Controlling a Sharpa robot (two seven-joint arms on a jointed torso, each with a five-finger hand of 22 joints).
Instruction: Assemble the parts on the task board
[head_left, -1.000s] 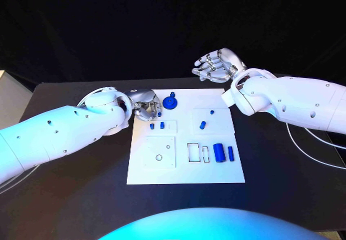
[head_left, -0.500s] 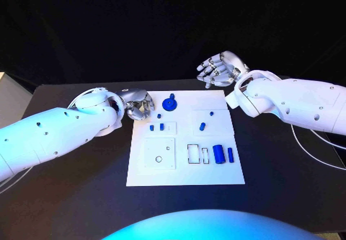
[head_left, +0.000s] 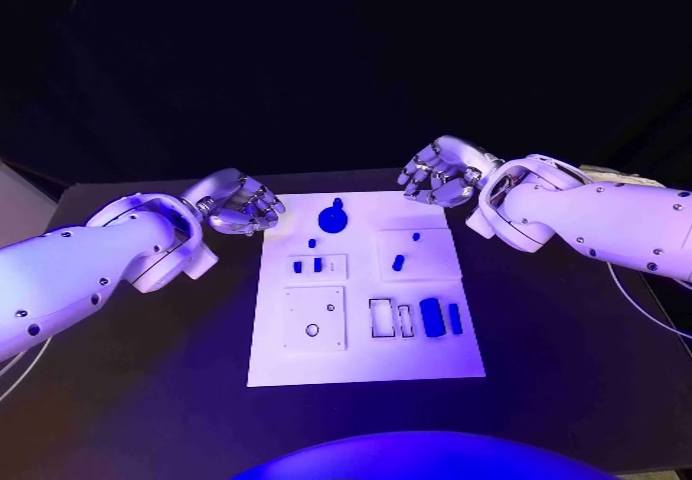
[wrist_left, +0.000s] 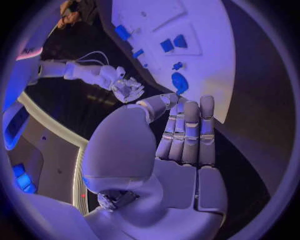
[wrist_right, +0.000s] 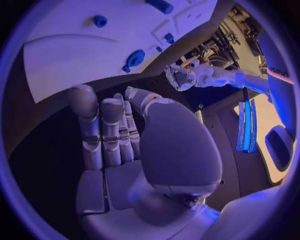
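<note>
The white task board (head_left: 368, 360) lies in the middle of the black table. On its far edge sits a round blue part (head_left: 333, 217), with small blue parts (head_left: 306, 266) beside it. Blue cylinders (head_left: 430, 315) lie at the board's near right. My left hand (head_left: 242, 205) hovers over the table just off the board's far left corner and holds nothing. My right hand (head_left: 440, 172) hangs at the far right corner, also with nothing in it. The left wrist view shows the left hand (wrist_left: 181, 135) with straight fingers and the round part (wrist_left: 179, 82) beyond. The right hand (wrist_right: 119, 135) looks the same.
Two more small blue parts (head_left: 398, 262) lie in a square panel on the board's right half. A square plate with a hole (head_left: 315, 318) and an empty rectangular slot (head_left: 382, 317) sit on the near half. Black table surrounds the board on all sides.
My left hand has drawn back from the board's far left corner out over the table. My right hand has come down closer to the far right corner. The parts have stayed put.
</note>
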